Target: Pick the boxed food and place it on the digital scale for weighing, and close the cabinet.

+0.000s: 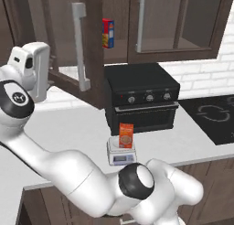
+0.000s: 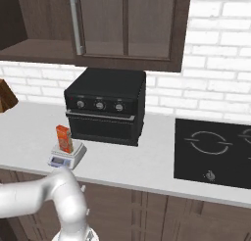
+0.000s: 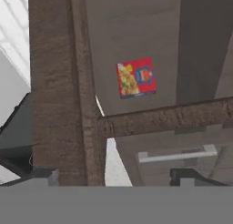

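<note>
**Ana:** Brick-backed kitchen, pale surface (image 1: 68, 128). Where's the box?

**Ben:** One orange-red box (image 1: 126, 136) stands upright on the one scale (image 1: 121, 153), which sits just in front of the black oven (image 1: 141, 98), at its 7 o'clock in the left base view. That half of the job looks done.

**Ana:** And the cabinet (image 1: 178, 23)?

**Ben:** One door (image 1: 75, 45) hangs open, swung out over the surface. A red-and-blue box (image 1: 108, 33) stands on the shelf inside.

**Ana:** End effector?

**Ben:** Its fingers (image 3: 186, 176) are spread wide, holding nothing, close to the door's edge; the door's handle (image 3: 176, 155) is at 4 o'clock in the hand view.

**Ana:** Risks?

**Ben:** I'd judge a push landing on the frame edge could slip off and leave the door ajar. A wide arm swing could also clip the box off the scale.

**Ana:** Count?

**Ben:** Two boxes, one scale, one oven, one cooktop (image 2: 213, 152), three handles visible.
</note>
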